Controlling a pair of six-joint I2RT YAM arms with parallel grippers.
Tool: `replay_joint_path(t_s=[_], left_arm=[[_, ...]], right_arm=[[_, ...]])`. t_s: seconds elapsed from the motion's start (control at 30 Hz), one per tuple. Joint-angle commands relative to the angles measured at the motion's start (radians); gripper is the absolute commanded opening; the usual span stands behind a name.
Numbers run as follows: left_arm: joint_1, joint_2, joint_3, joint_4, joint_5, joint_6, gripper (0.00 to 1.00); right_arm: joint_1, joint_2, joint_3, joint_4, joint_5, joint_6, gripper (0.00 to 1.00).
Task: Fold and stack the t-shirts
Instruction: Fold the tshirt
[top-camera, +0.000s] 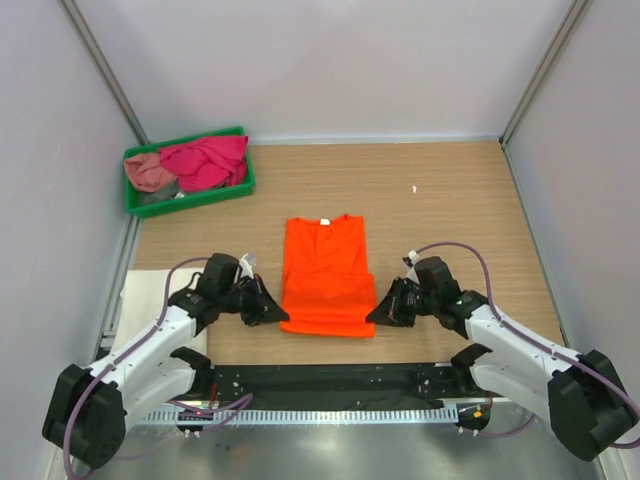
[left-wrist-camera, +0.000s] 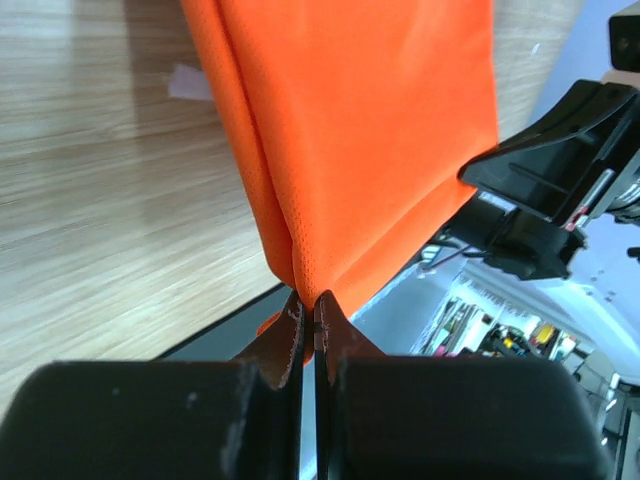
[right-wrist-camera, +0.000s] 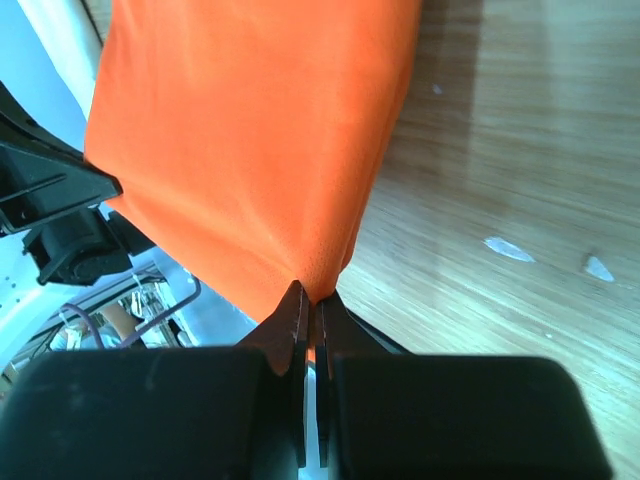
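Observation:
A bright orange t-shirt (top-camera: 324, 275) lies in the middle of the table, its sleeves folded in and its collar toward the back. Its near hem is lifted off the wood. My left gripper (top-camera: 281, 314) is shut on the hem's left corner (left-wrist-camera: 300, 270). My right gripper (top-camera: 371, 316) is shut on the right corner (right-wrist-camera: 322, 278). A magenta t-shirt (top-camera: 207, 160) and a dusty pink one (top-camera: 148, 172) sit bunched in the green tray (top-camera: 190, 201). A white t-shirt (top-camera: 143, 298) lies flat at the near left, partly under my left arm.
The green tray stands at the back left by the wall. A small white scrap (top-camera: 415, 188) lies on the wood at the back right. Walls close the table on three sides. A black strip (top-camera: 330, 378) runs along the near edge.

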Motion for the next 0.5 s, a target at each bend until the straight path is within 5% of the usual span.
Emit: replay_joint_path(t_s=[0.0,0.47], left_arm=[[0.004,0.005,0.103,-0.038,-0.021,-0.039,0.00],[0.174,0.609,0.680,0.036,0.088,-0.037,0.00]], right_arm=[[0.001,0.048,0.146,-0.044,0.015,-0.006,0.01],[-0.251,0.759,0.822,-0.204,-0.252,-0.104,0.01]])
